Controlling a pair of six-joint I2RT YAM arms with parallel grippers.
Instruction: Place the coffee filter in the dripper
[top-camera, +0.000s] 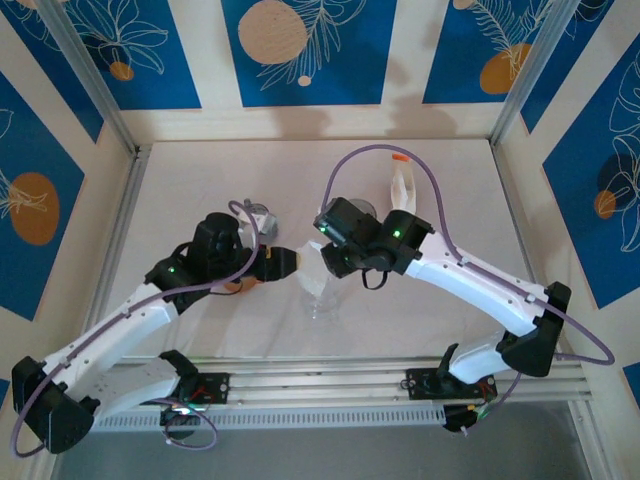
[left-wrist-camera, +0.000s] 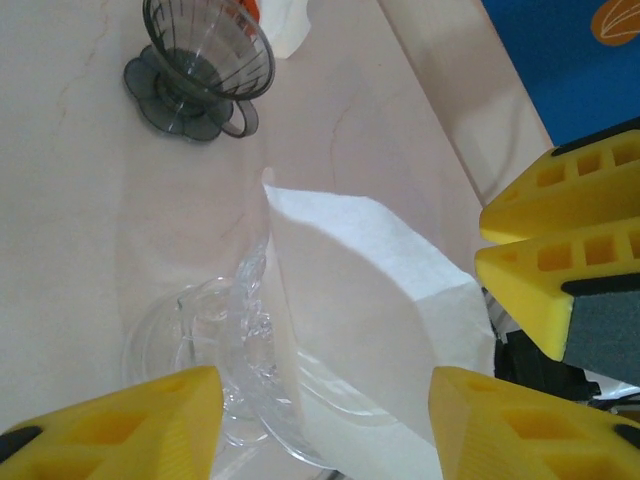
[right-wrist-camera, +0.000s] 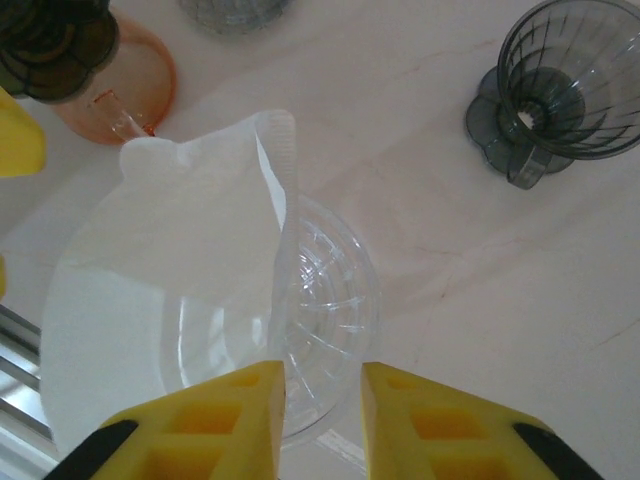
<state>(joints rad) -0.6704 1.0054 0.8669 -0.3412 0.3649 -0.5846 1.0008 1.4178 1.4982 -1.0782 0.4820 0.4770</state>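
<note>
Although the filter (right-wrist-camera: 170, 270) has its lower part inside the clear dripper (right-wrist-camera: 335, 290) at the middle of the worktop (right-wrist-camera: 450, 250), the job looks only part done. The paper is folded flat and leans to one side, and most of it rises above the glass rim rather than lining the cone. The right tool (right-wrist-camera: 322, 372) hovers by the dripper's right rim, its jaws parted by a narrow gap and pinching nothing that I can see. The left tool (left-wrist-camera: 322, 380) faces it from the other side, jaws wide apart with the filter between them (whether a pad touches the paper is hard to tell). A grey dripper (right-wrist-camera: 560, 90) and an orange one (right-wrist-camera: 110, 80) stand apart from the work. What is left, I judge, is to spread the paper open and press it down until it sits against the ribs.
</note>
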